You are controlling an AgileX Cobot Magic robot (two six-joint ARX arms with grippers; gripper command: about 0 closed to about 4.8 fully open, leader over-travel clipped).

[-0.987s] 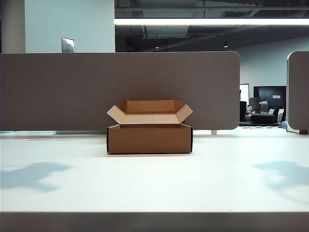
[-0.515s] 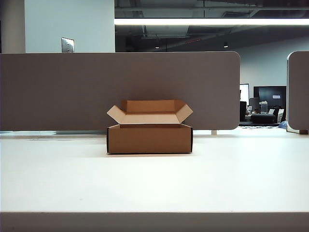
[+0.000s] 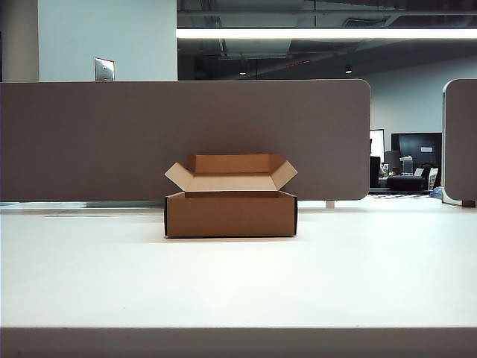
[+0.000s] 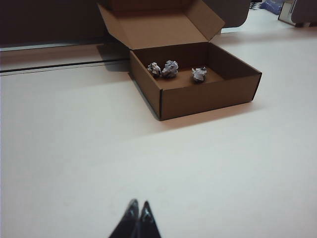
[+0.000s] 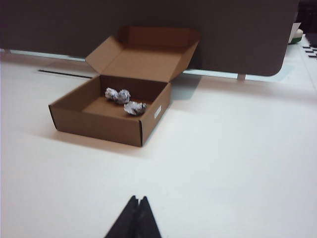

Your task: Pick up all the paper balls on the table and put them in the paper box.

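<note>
Task apparently complete: all visible wads boxed.
Exterior view: low brown cardboard paper box [image 3: 231,205] sits flaps-open on bare off-white worktop [image 3: 238,283]. Left wrist view: three crumpled white paper balls [image 4: 170,69] lie inside; left tool [image 4: 138,218] pressed together, empty, well apart. Right wrist view: right tool [image 5: 137,214] likewise.

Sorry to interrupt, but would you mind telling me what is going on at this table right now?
Nothing is being handled at the moment. All three paper balls lie inside the open paper box, which sits on the table in front of the grey partition. Both arms are pulled back from the box: the left hand and the right hand are shut and empty, well short of it. No loose paper shows on the tabletop, so the tidying looks finished.
</note>
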